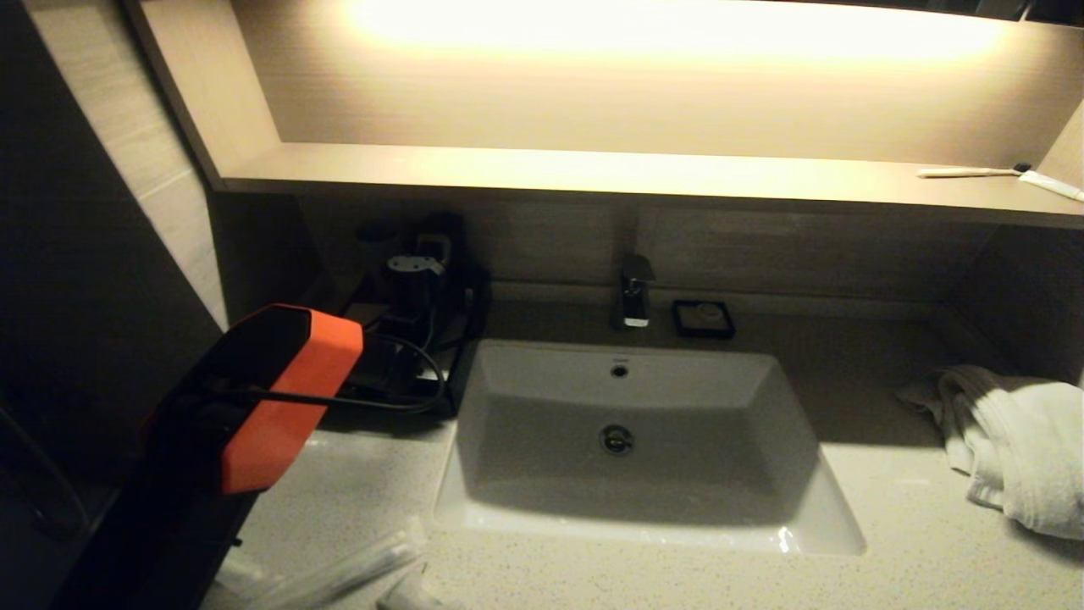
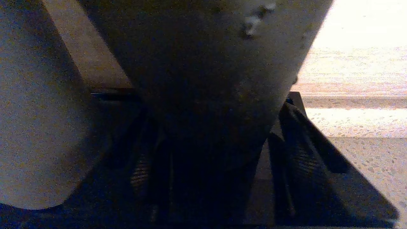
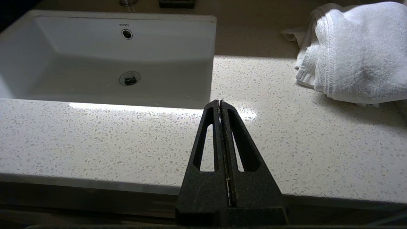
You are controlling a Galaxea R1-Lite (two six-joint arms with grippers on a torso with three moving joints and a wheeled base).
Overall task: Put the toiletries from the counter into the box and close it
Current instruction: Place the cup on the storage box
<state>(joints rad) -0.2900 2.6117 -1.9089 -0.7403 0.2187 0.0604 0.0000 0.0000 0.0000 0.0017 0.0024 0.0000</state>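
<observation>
My left arm, with its orange cover, reaches over the counter's left end; its gripper shows dimly in the head view. In the left wrist view the left gripper has its fingers spread wide on either side of a dark tapered object, with a gap on one side. A pale rounded object stands beside it. Clear-wrapped toiletries lie at the counter's front left. A toothbrush and a tube lie on the shelf. A small black box sits by the tap. My right gripper is shut and empty over the counter's front edge.
A white sink is set in the speckled counter, with a tap behind. A black tray with a kettle and cable fills the back left corner. A folded white towel lies on the right, also in the right wrist view.
</observation>
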